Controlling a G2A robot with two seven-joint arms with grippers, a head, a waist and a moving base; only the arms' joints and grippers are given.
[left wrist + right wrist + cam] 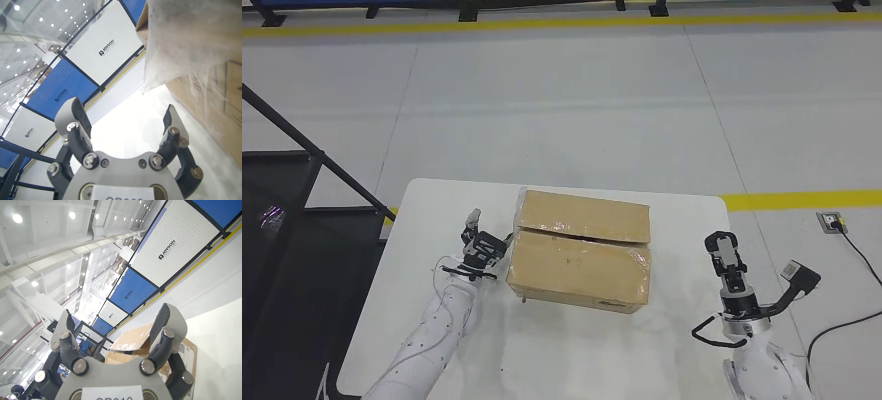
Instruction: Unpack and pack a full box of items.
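A brown cardboard box (pixel 580 250) sits in the middle of the white table (pixel 562 340), its two top flaps folded down with a seam between them. My left gripper (pixel 477 240) stands open just beside the box's left side, nothing between its fingers. In the left wrist view the left gripper (pixel 123 109) is open, with the box wall (pixel 211 98) and a taped flap edge (pixel 179 41) close by. My right gripper (pixel 724 252) is to the right of the box, apart from it. The right wrist view shows the right gripper (pixel 117 313) open and empty, the box (pixel 132 340) beyond it.
A black frame and dark netting (pixel 292 230) stand to the left of the table. A cable and floor socket (pixel 832 222) lie on the floor at the right. Bare tabletop lies in front of the box and on both sides.
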